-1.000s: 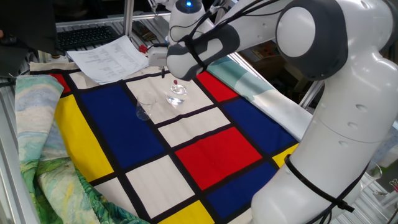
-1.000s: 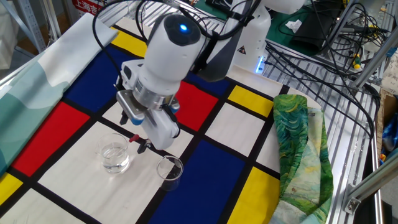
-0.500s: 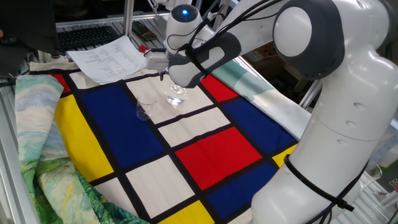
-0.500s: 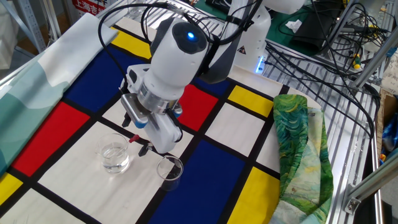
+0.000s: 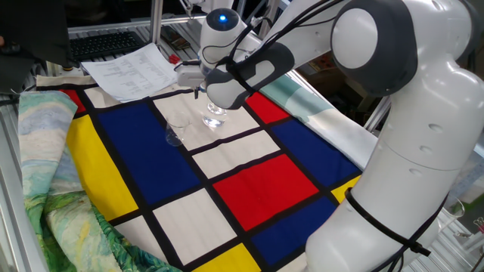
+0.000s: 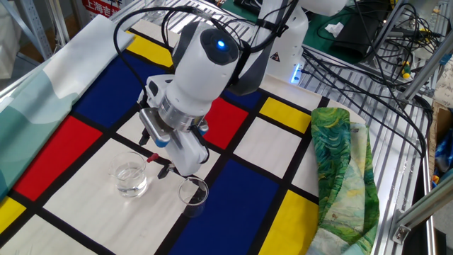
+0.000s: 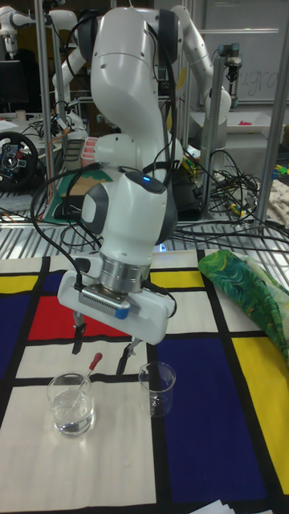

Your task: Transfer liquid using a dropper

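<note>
The dropper (image 7: 88, 376) leans inside the left glass (image 7: 71, 404), its small red bulb poking above the rim. Clear liquid (image 7: 72, 422) sits at the bottom of that glass (image 6: 131, 177). To its right stands an empty glass (image 7: 156, 388) (image 6: 192, 195). My gripper (image 7: 99, 357) hangs open just over the left glass, with one dark finger on each side of the bulb and not touching it. In one fixed view the hand covers the bulb, and only the two glasses (image 5: 215, 117) (image 5: 178, 130) show below it. The open gripper (image 6: 158, 164) is between the two glasses in the other fixed view.
The glasses stand on a chequered cloth (image 6: 241, 205) of red, blue, yellow and white. A green painted cloth (image 6: 340, 170) lies bunched at one side and a pale teal cloth (image 6: 35, 106) at another. Papers (image 5: 132, 68) lie beyond the glasses, and cables (image 6: 368, 42) behind the arm.
The hand has tipped and shifted slightly over the left glass, so it now hides the red bulb in one fixed view. The fingers stay open and the glasses have not moved.
</note>
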`<state>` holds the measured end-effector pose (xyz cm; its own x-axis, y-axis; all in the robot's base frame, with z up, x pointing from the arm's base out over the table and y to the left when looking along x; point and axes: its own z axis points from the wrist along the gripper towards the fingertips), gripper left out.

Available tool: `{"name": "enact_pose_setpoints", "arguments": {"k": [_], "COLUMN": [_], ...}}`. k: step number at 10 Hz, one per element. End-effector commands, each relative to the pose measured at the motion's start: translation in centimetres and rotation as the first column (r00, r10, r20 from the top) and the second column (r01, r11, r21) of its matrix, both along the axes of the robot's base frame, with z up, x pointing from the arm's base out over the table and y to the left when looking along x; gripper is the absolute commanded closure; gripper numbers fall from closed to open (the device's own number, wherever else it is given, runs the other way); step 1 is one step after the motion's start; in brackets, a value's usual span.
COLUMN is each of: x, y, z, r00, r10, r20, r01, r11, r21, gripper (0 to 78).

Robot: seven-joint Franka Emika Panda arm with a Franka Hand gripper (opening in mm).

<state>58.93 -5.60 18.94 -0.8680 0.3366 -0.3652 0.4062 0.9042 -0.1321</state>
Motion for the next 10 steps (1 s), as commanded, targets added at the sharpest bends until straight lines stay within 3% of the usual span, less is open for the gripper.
{"name": "enact_pose_setpoints", "arguments": {"k": [1,10], "x": [0.03,-0.36], "y": [0.07,0.75], "z": [-0.18,-0.07], "r00": [1.0,1.0], "r10": [0.008,-0.007], "r20": [0.016,0.009], "r01": [-0.008,0.007], "r11": [1.0,1.0], "r21": [-0.021,-0.012], "gripper": [0.2,0.2]}}
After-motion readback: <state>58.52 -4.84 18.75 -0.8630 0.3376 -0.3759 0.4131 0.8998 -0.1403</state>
